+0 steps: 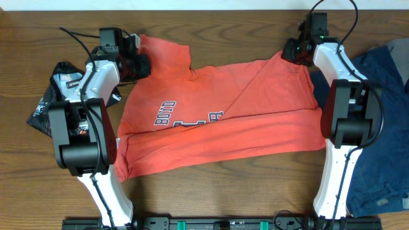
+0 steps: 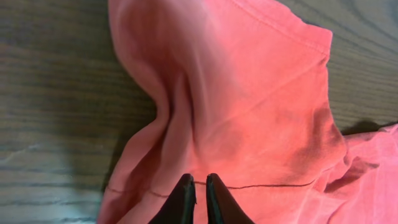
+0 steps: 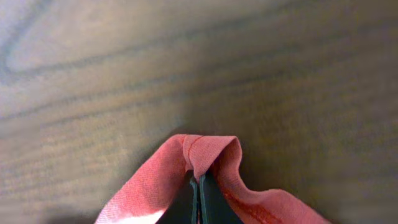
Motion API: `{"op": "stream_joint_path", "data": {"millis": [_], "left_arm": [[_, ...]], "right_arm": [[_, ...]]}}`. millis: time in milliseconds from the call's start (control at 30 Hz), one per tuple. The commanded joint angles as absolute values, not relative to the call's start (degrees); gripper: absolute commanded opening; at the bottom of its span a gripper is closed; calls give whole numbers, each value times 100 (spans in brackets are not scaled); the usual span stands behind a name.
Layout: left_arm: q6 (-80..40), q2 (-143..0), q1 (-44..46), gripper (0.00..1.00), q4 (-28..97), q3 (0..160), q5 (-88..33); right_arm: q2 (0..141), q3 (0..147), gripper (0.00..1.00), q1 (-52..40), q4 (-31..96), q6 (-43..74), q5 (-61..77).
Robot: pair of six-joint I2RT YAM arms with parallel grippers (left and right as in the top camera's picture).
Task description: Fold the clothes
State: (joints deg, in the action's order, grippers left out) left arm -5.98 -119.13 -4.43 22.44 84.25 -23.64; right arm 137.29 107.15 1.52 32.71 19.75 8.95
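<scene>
Pinching the T-shirt (image 1: 217, 121) at one far end, the right hand (image 3: 198, 183) is clamped tight on cloth, while the left hand is empty above it. The garment lies partly folded across the middle of the tabletop (image 1: 223, 25), reaching toward its far edge.
</scene>
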Motion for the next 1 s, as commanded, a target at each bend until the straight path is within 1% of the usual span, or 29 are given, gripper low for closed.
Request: {"op": "stream_joint_path", "data": {"millis": [0,133,233,267,433,467,533,600,733,767,800,833,900,967], "left_arm": [[-587,-11622,-631,10,2351,8462,-2408],[-585,-11268,-707,10,2523,8462,-2534],[-582,-11111,-687,10,2620,8462,-2536],[-582,-11109,-674,10,2628,8462,-2536],[-582,-11216,-650,10,2609,8460,-2530],[-582,-11249,-646,11,2582,8460,-2515],[-569,-11334,-642,13,2460,8460,-2477],[-565,-11439,-642,15,2294,8460,-2445],[-565,-11769,-642,17,1833,8460,-2314],[-565,-11852,-642,22,1699,8460,-2314],[-565,-11952,-642,32,1540,8460,-2314],[-567,-12068,-642,51,1347,8460,-2314],[-569,-12208,-642,55,1138,8460,-2322],[-596,-12339,-628,62,952,8460,-2359]], "right_arm": [[13482,10895,1,344,3586,1968,751],[13061,10914,1,515,3903,1966,510],[12820,10914,7,569,4056,1914,469],[12781,10914,11,572,4066,1894,469],[12763,10881,15,569,4163,1815,471],[12763,10864,17,567,4154,1815,471],[12766,10862,28,554,4097,1815,471],[12781,10862,35,526,4003,1815,471],[12947,10862,43,462,3944,1817,482],[12995,10862,46,454,3944,1817,545],[13065,10862,49,443,3946,1815,631],[13144,10862,54,440,3948,1815,764],[13209,10862,56,443,3951,1815,860],[13214,10862,58,432,3966,1787,849]]}}
